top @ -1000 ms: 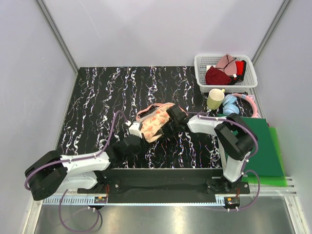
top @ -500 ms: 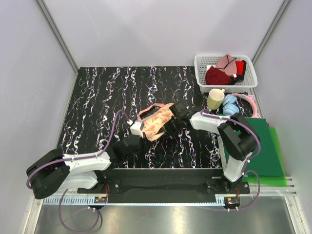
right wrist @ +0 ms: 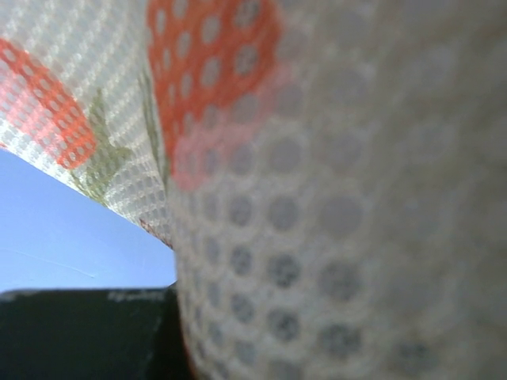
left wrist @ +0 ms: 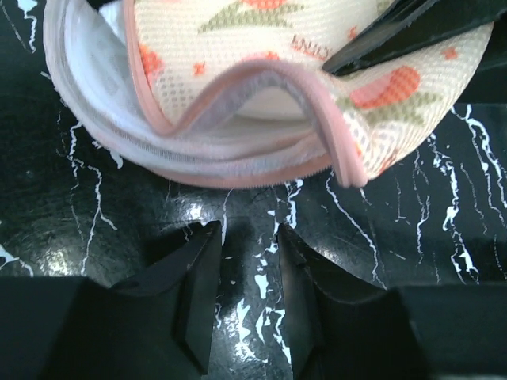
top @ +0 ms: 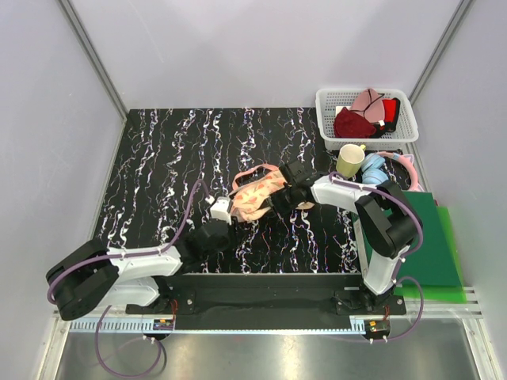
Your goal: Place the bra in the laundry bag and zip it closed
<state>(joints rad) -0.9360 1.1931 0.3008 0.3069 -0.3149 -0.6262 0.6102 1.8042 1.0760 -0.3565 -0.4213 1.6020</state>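
Note:
The laundry bag (top: 255,194), peach with an orange-red print and a pink zip edge, lies mid-table. In the left wrist view the laundry bag (left wrist: 261,47) is partly unzipped, its edge gaping. A white surface (left wrist: 265,103) shows inside the gap; I cannot tell whether it is the bra or the lining. No black straps show. My right gripper (top: 280,198) is shut on the bag's right end, and one of its fingers (left wrist: 396,28) lies across the fabric. The bag's mesh (right wrist: 317,198) fills most of the right wrist view and hides all but one finger of the jaws. My left gripper (left wrist: 247,229) is slightly open and empty, just short of the bag's near edge (top: 228,215).
A white basket (top: 400,134) at the back right holds a dark red bra (top: 352,124) and a pale pink garment (top: 367,100). A yellow-green cup (top: 349,161), a blue item (top: 372,168) and a pink hoop (top: 404,162) stand right of the bag. A green board (top: 432,237) lies at the right edge.
My right gripper has pulled the bag a little to the right and away from the bases. The left gripper has stayed almost in place, now just clear of the bag's edge.

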